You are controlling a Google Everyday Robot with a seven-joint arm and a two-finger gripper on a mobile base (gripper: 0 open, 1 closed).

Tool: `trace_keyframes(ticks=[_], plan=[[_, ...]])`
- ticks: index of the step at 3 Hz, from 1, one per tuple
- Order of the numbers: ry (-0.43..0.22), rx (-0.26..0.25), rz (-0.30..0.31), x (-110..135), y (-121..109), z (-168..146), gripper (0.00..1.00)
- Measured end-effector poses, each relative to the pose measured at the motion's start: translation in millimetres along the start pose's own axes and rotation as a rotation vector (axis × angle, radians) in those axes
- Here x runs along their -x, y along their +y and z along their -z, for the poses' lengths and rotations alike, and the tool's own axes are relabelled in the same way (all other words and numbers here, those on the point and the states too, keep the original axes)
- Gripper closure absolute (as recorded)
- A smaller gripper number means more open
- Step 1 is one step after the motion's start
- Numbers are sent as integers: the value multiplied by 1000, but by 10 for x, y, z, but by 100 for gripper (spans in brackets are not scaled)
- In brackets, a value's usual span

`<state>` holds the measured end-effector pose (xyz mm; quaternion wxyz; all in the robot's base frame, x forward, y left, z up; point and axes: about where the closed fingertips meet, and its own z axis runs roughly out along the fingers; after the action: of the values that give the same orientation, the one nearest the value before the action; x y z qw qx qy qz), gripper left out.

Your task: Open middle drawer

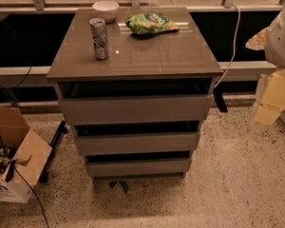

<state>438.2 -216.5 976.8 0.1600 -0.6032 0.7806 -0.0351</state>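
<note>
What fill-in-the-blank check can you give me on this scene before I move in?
1. The middle drawer lies directly below the top drawer and directly above the ____ drawer.
2. In the camera view, the crushed can stands to the ____ of the green snack bag.
3. The gripper hangs at the ____ edge of the view, apart from the cabinet top.
4. The bowl behind the can is coloured ____.

Missing words: bottom; left; right; white.

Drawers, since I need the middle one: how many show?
3, stacked in the cabinet: top drawer, middle drawer, bottom drawer. Gripper hangs at right edge.
</note>
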Motion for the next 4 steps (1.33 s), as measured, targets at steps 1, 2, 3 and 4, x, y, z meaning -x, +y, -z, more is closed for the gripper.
trace_keyframes(ticks=[1,2,3,4], plan=[[-6,-9,1,16,-8,6,0],[-50,-15,3,75,-54,-115,0],[-110,-13,3,99,-157,-364,0],[-153,49,1,112,-314,-824,0]])
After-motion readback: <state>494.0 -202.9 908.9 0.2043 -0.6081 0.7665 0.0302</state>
